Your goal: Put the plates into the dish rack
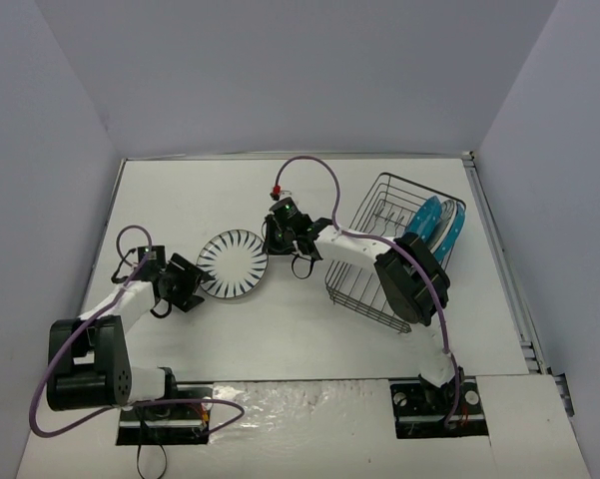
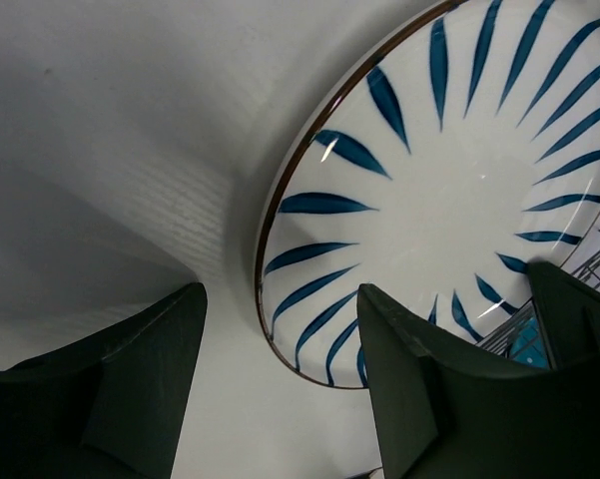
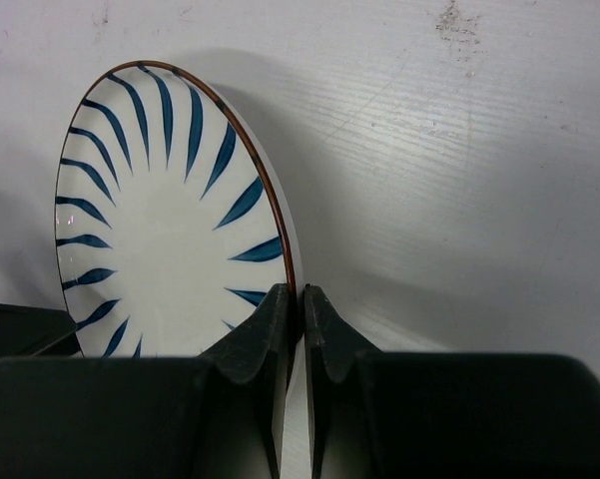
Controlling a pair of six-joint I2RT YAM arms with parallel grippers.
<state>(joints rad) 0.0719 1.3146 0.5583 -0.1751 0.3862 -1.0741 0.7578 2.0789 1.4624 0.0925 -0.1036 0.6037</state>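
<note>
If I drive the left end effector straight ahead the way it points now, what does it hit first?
Most likely the near rim of the white round plate with dark blue radial stripes, just ahead of the left end effector, in line with the gap of its open jaws. Height is unclear.

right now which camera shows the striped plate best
Top external: nearly the whole round striped plate shows, facing the camera. Right wrist sees it obliquely, rim pinched in the right claw; left wrist crops it to part of its face.
</note>
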